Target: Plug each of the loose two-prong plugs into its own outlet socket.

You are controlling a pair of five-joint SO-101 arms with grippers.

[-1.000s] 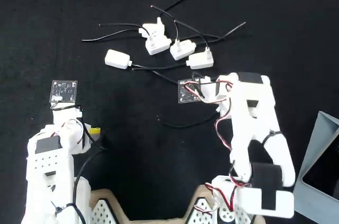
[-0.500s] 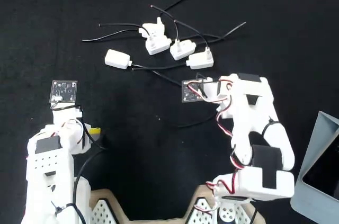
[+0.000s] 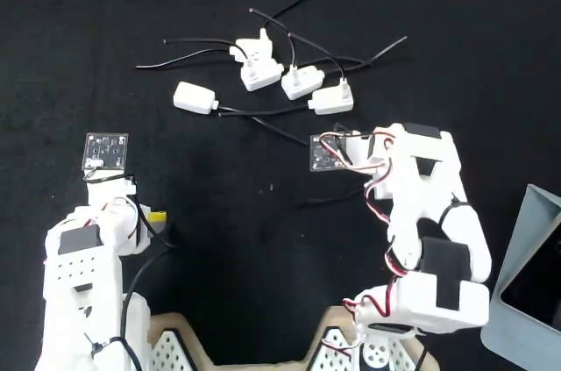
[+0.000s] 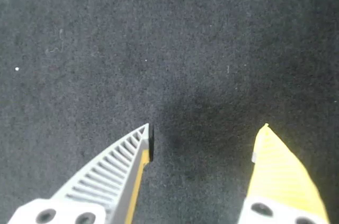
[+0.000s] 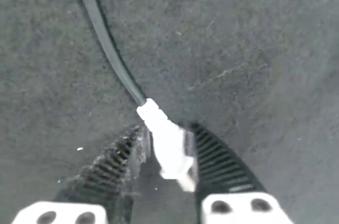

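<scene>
Right gripper point(image 5: 168, 128), clamped on 1 plug point(image 5: 164, 147), shifts right. Left gripper point(image 4: 206, 126) gapes, idle.

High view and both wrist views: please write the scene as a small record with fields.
right hand: shut on a white plug with a black cord
left hand: open, above the black table
outlet sockets: several white ones, lying farther out on the table
camera board: on the left arm
second camera board: on the right arm
</scene>
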